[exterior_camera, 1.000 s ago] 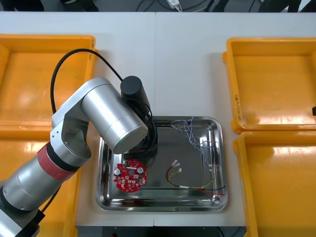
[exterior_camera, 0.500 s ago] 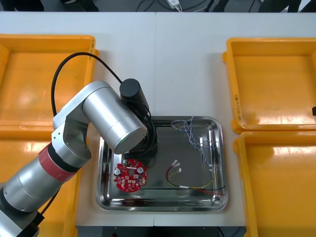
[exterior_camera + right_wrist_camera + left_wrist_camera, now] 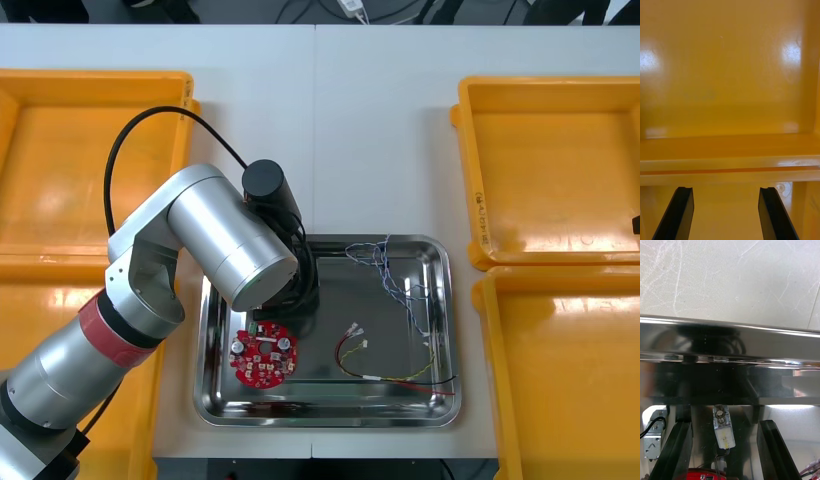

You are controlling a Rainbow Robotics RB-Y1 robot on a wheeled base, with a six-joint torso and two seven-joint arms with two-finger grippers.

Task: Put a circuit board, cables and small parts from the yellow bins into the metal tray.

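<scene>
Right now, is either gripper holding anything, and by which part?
Nothing is held. The left gripper is open over the metal tray, a small metal part lying loose between its fingers, touching neither. The right gripper is open over a yellow bin.

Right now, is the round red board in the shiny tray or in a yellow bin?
In the metal tray. The circuit board lies flat on its floor, beside the open left gripper.

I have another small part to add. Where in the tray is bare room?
The middle of the metal tray is bare, between the left gripper and the twisted blue and white cable, beyond the red and yellow cable. Its left side is crowded: circuit board, small metal parts, the open left gripper. The right gripper hangs open over a yellow bin.
</scene>
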